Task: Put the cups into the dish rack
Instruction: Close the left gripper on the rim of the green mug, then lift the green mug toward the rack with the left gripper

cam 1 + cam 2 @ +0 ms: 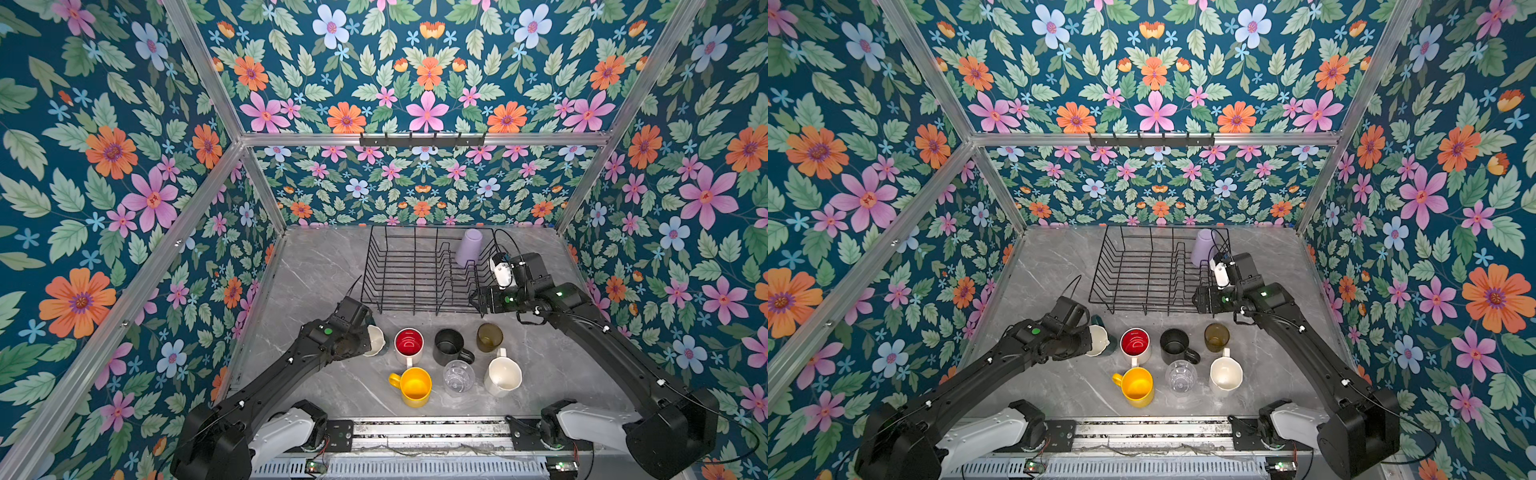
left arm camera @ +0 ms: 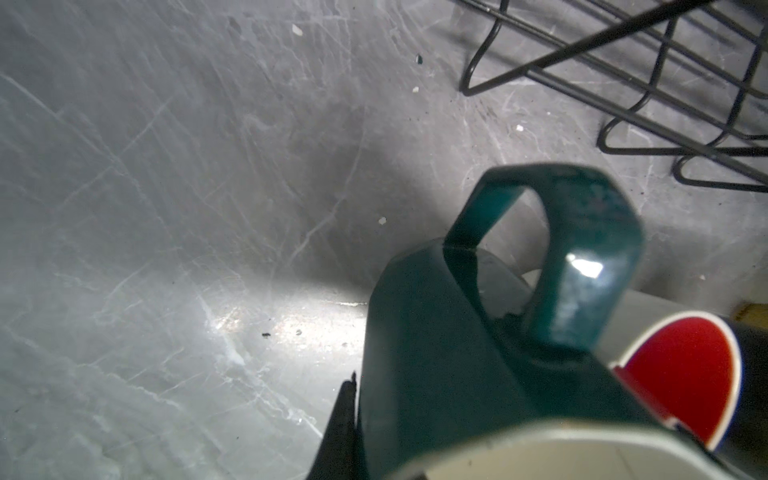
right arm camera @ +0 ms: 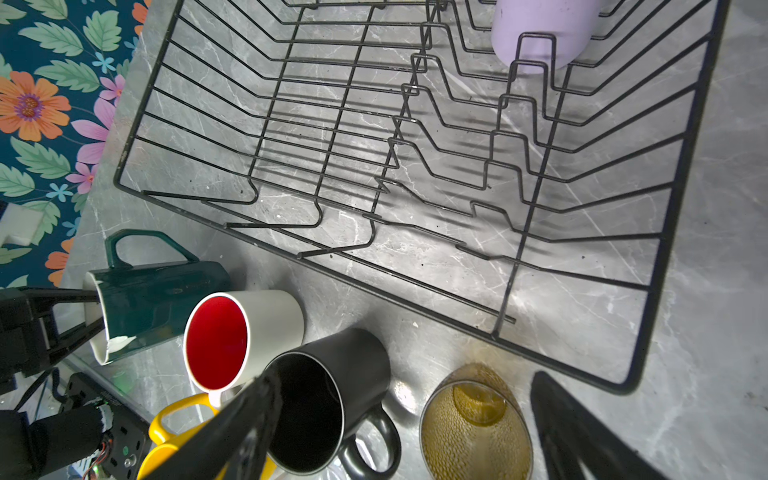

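Seven cups sit on the grey marble tabletop (image 1: 324, 270) in front of the black wire dish rack (image 1: 419, 227), which stands toward the back of a booth papered with flowers. The left gripper (image 3: 99, 311) is clamped on the rim of the dark green mug (image 3: 158, 299), with one finger inside its cream interior and the other against the outer wall, as the right wrist view shows. The mug is at the left end of the row nearest the rack, its handle turned toward the rack. Whether its base rests on the table cannot be told. In both top views the row runs on to the right with the white mug with red inside (image 1: 408, 345), the black mug (image 1: 449, 347) and the olive-brown tumbler (image 1: 489, 336), all mouth up. A nearer row holds the yellow mug (image 1: 414, 386), handle to the left, the clear glass tumbler (image 1: 458, 376) and the cream-white mug (image 1: 503, 376), handle pointing toward the rack. The rack holds a single cup. This is the lilac tumbler (image 1: 468, 247), mouth down and leaning among the divider wires at the far right corner. The right gripper (image 1: 476, 300) hovers at the rack's near right corner with its jaws spread wide and nothing between them. From its wrist camera the two fingers frame the black mug and the olive-brown tumbler below. A black hook rail (image 1: 422, 141) runs along the back wall well above the table.
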You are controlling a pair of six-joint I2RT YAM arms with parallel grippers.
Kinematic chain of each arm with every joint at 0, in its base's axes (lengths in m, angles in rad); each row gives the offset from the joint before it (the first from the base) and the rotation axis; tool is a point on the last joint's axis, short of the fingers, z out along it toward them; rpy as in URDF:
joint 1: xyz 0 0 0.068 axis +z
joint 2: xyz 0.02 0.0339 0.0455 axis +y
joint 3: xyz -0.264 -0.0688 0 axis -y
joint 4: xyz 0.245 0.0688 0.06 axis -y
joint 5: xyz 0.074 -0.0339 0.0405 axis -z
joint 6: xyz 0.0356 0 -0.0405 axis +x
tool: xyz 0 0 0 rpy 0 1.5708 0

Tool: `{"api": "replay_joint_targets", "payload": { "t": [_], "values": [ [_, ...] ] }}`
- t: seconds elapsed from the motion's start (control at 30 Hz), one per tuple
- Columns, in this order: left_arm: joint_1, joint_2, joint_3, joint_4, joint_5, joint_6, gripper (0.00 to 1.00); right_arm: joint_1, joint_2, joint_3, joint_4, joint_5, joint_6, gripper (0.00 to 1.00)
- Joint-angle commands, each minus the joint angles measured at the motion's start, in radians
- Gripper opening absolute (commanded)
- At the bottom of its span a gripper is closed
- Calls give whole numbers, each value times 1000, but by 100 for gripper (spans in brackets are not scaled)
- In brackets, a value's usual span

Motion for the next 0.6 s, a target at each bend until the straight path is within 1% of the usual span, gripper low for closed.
{"api": "replay_joint_targets", "payload": {
  "t": [0.0,0.17,0.3,0.43,0.5,0.57],
  "values": [
    [0,-38,11,-5,-6,-2,0,0,-8,2,23,-23,0,94],
    [0,-144,52,-40,-15,20,0,0,-27,10,39,-70,12,94],
    [0,-233,102,-45,-8,51,0,0,-41,10,76,-145,35,94],
    [0,-320,120,31,22,83,0,0,-60,-11,174,-290,80,94],
    [0,-352,107,103,46,87,0,1,-76,-39,266,-375,122,95],
    [0,-368,89,186,93,90,0,1,-90,-64,360,-453,163,95]
  ]
}}
